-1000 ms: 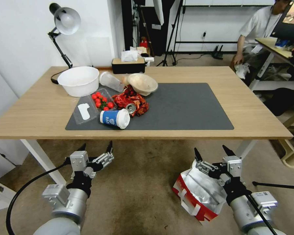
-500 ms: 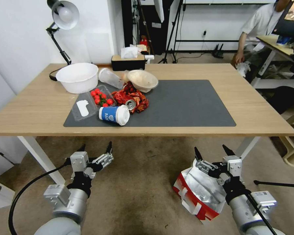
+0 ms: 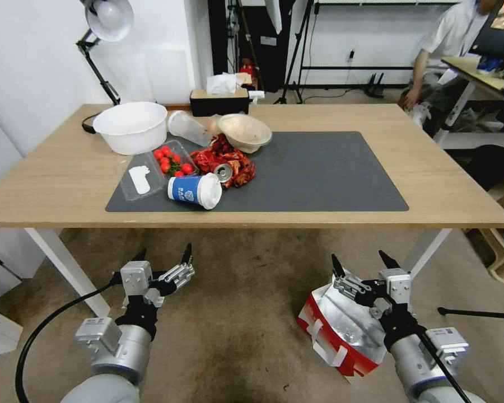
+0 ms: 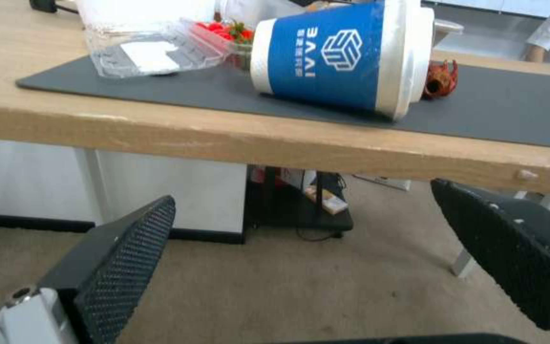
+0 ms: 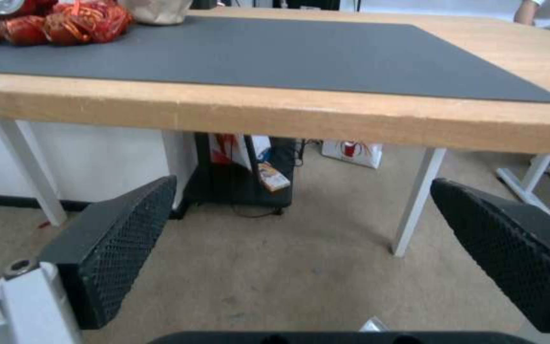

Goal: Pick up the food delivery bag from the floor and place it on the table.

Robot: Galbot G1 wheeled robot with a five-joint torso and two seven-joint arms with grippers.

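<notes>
bag on the carpet, both claws spread and waiting

table [image 3: 453, 184] fills the far half of the head view, a wide light-wood top on white legs, its dark grey mat [image 3: 330, 168] bare on the right side, which looks like the natural landing spot. floor [image 3: 246, 313] runs underneath, worn brown-grey with a dark stain in the middle. food delivery bag [image 3: 333, 330] lies tipped on that floor at near right, red band low, silver lining gaping upward, white handle flopped toward the near side. right gripper [image 3: 365, 270] hangs just above the bag's far edge, fingers spread wide with nothing between them, placed there, i'd judge, to drop onto the rim or handle. left gripper [image 3: 163, 258] sits at near left, well apart from the bag, also spread and empty, apparently just parked. smaller stuff crowds the mat's left end: white bowl [image 3: 130, 126], tan bowl [image 3: 245, 132], pile of red crayfish [image 3: 225, 162], blue cup [image 3: 195, 190] on its side, tomato tray [image 3: 173, 162]. the pick hasn't begun; the bag is not yet gripped.
</notes>
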